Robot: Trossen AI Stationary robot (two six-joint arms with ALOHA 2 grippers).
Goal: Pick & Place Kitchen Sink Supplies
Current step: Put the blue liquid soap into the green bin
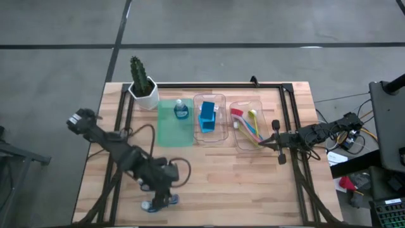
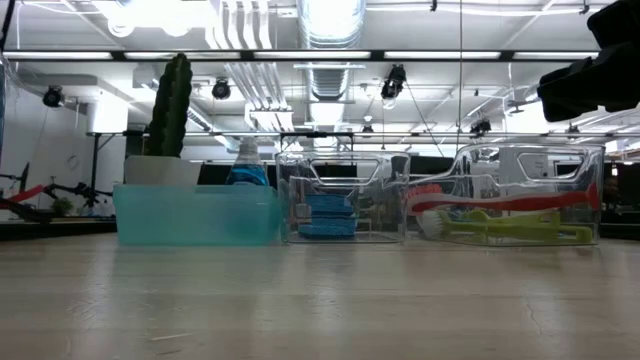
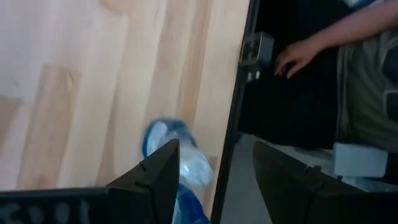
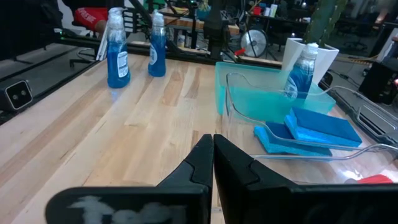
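Observation:
My left gripper (image 1: 159, 201) (image 3: 216, 144) is open over the table's near edge. A blue-white bottle (image 3: 180, 163) (image 1: 154, 205) shows beside one finger, partly hidden by it. In the right wrist view, two blue bottles (image 4: 118, 53) (image 4: 157, 50) stand upright on the wood near that edge. A third bottle (image 1: 181, 111) (image 2: 247, 165) stands in the green tray (image 1: 166, 130). Blue sponges (image 1: 207, 118) (image 4: 311, 130) fill the middle clear tray. Pink, yellow-green and blue brushes (image 1: 248, 125) (image 2: 490, 215) lie in the right clear tray. My right gripper (image 1: 269, 143) (image 4: 212, 146) is shut beside that tray. My left gripper is open above the bottle's place. One finger (image 3: 155, 177) covers part of the bottle, and I cannot tell whether it touches it.
A potted cactus (image 1: 140, 79) stands at the far left corner behind the green tray. A black frame rail (image 3: 233, 124) runs along the near edge. A person's hand (image 3: 298, 56) shows just beyond it. Bare wood (image 1: 240, 183) lies between the trays and the near edge.

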